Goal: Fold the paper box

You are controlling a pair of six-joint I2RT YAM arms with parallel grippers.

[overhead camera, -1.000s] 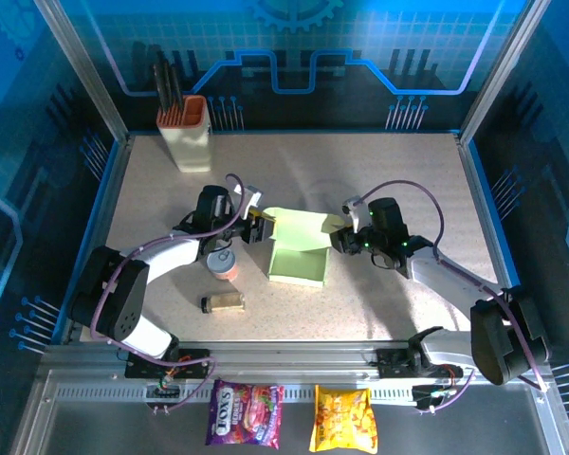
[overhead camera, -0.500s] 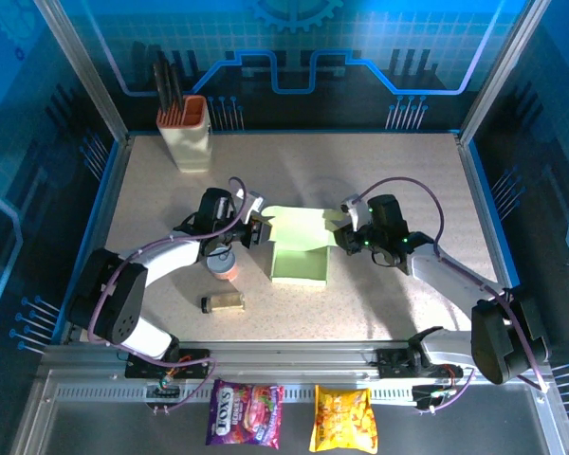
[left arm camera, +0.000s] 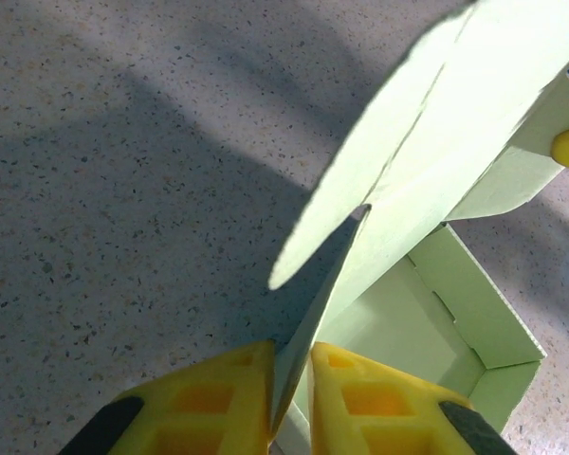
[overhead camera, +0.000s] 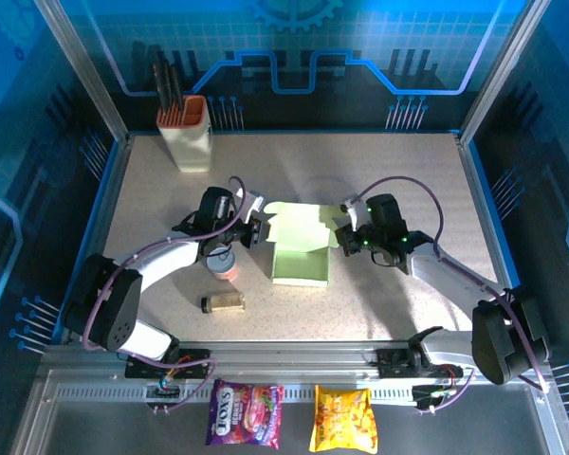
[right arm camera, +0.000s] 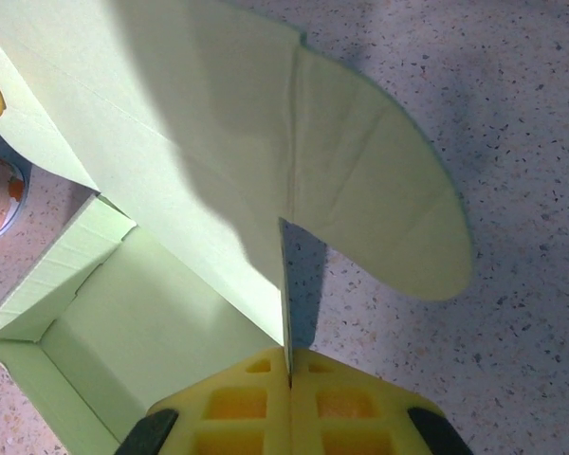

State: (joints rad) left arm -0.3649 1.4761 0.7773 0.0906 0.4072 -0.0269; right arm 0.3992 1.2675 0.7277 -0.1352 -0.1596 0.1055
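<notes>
Far left on the table (overhead camera: 398, 180) stands the cream knife holder (overhead camera: 187, 142) with its orange rim, upright, dark handles sticking out of its top.

Nearer and to the right of it is my left gripper (left arm camera: 291, 365). Its yellow pads (left arm camera: 218, 398) stand slightly apart, with a thin edge of the paper box (overhead camera: 300, 258) between them, at the box's left side, where a rounded flap sticks out.

Just near of that gripper stands a small jar (overhead camera: 225, 264) with an orange body, upright, lid on. What is in it I cannot tell. Nearer still, a small clear bottle (overhead camera: 223, 302) lies on its side, with something brownish inside.

The box sits in the middle of the table, between my two grippers. It is a shallow pale green tray, open on top, with its lid panel raised along the far side. From both wrist views the tray's floor and low walls show as plain green card.

At the box's right side is my right gripper (right arm camera: 289, 379). Its pads are closed tight on the card's edge, beside the other rounded flap, which sticks out well above the speckled tabletop.

Along the near ledge, in front of my bases, lie a purple sweet packet (overhead camera: 244, 414) and to its right a yellow snack packet (overhead camera: 343, 418), both flat and sealed.
</notes>
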